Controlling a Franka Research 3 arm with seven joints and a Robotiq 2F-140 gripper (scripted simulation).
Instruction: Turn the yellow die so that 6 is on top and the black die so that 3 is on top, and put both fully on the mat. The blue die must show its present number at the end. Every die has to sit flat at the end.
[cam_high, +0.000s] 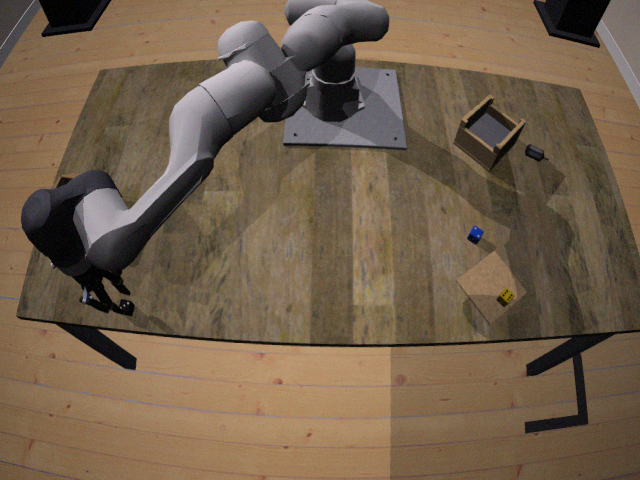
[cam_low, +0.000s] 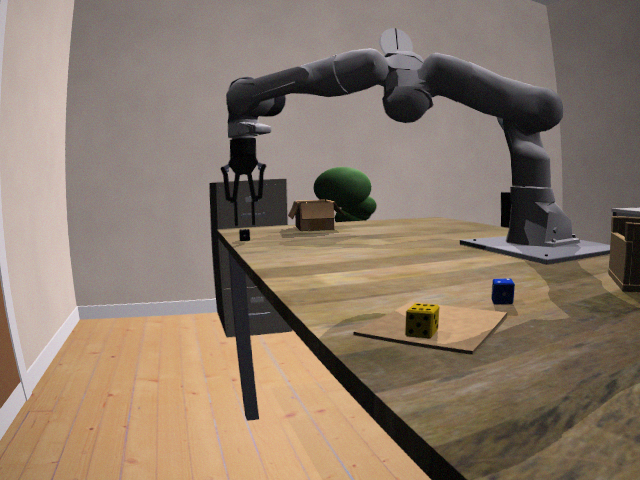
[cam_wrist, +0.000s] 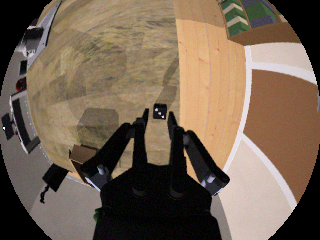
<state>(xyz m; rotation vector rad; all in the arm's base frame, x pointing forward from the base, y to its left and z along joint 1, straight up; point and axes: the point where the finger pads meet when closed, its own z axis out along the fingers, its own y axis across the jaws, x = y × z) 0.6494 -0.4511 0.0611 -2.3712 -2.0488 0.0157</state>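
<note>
The yellow die (cam_high: 505, 297) (cam_low: 422, 320) sits flat on the mat (cam_high: 481, 277) (cam_low: 473, 322), six pips on top. The blue die (cam_high: 475, 234) (cam_low: 503, 291) sits flat on the table, off the mat; two pips seem to show on top. The black die (cam_high: 126, 307) (cam_low: 244, 235) (cam_wrist: 160, 111) stands on the table near its far-left front corner. White pips show in a diagonal on it in the wrist view, their count uncertain. My gripper (cam_high: 118, 301) (cam_low: 245, 224) (cam_wrist: 158, 115) is partly open and empty, pointing down, its tips a little above the black die.
The table's front edge runs close beside the black die. A cardboard box (cam_low: 315, 214) (cam_wrist: 82, 155) stands behind the gripper. A wooden open box (cam_high: 488, 131) and a small dark object (cam_high: 534, 152) are at the right back. The arm's base plate (cam_high: 343, 136) is at the back middle.
</note>
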